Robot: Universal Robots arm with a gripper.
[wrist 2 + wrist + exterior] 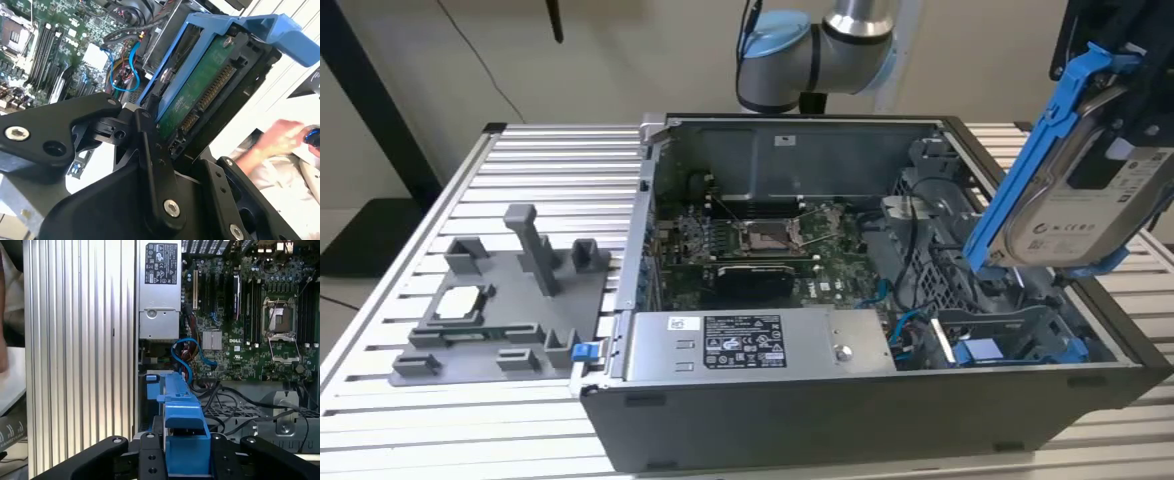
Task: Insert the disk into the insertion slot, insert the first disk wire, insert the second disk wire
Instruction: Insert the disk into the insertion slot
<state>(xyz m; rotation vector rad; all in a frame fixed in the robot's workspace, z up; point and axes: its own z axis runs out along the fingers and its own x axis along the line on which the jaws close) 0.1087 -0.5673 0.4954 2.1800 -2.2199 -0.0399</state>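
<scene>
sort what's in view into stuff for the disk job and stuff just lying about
For the job:
- disk in its blue carrier, held by the gripper
- insertion slot
- blue wires inside the case

Lying about:
- grey fixture tray, on the exterior view's left
- processor socket
- power supply
- a person's hand

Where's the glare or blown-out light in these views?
Second wrist view: the background past the disk is washed out white. First wrist view: bright streaks of glare on the ribbed table, the motherboard darker beside it. Exterior view: even light, mild sheen on the table, shadow inside the computer case.
</scene>
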